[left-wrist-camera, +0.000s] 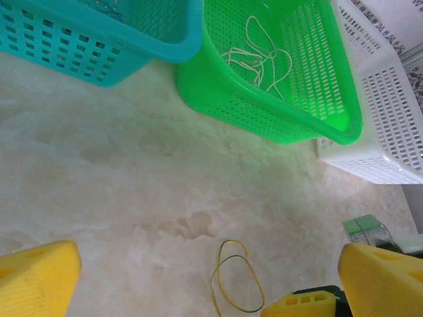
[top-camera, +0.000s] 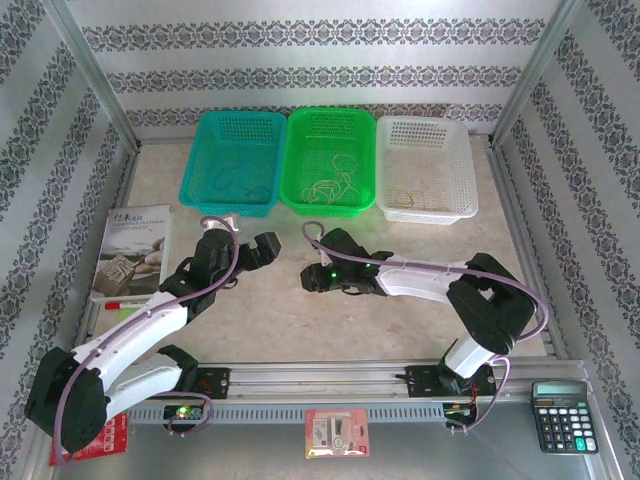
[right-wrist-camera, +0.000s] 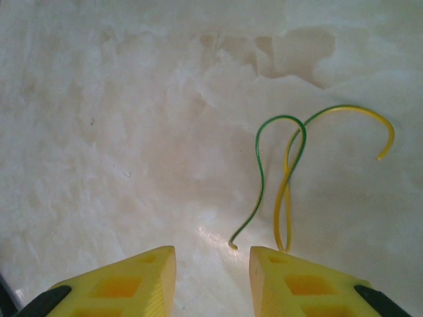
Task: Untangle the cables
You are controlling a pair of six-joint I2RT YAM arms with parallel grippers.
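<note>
Green-yellow wire (right-wrist-camera: pixel 283 191) lying loose on marble tabletop (right-wrist-camera: pixel 99 132), centre-right of right wrist frame, just ahead of right gripper (right-wrist-camera: pixel 213 264), its jaws standing parted, gripping nothing. Left gripper (left-wrist-camera: pixel 208 259) hovering, jaws spread wide, same wire at bottom centre. Whitish cables (left-wrist-camera: pixel 261 56) sitting inside green basket (left-wrist-camera: pixel 225 99), upper frame

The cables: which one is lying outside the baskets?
The green-and-yellow cable, on the bare table ahead of the right gripper; the others lie in baskets.

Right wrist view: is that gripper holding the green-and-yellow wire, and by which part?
Nothing is held. The right gripper has open jaws; the green-and-yellow wire lies on the table just ahead, outside the gap.
</note>
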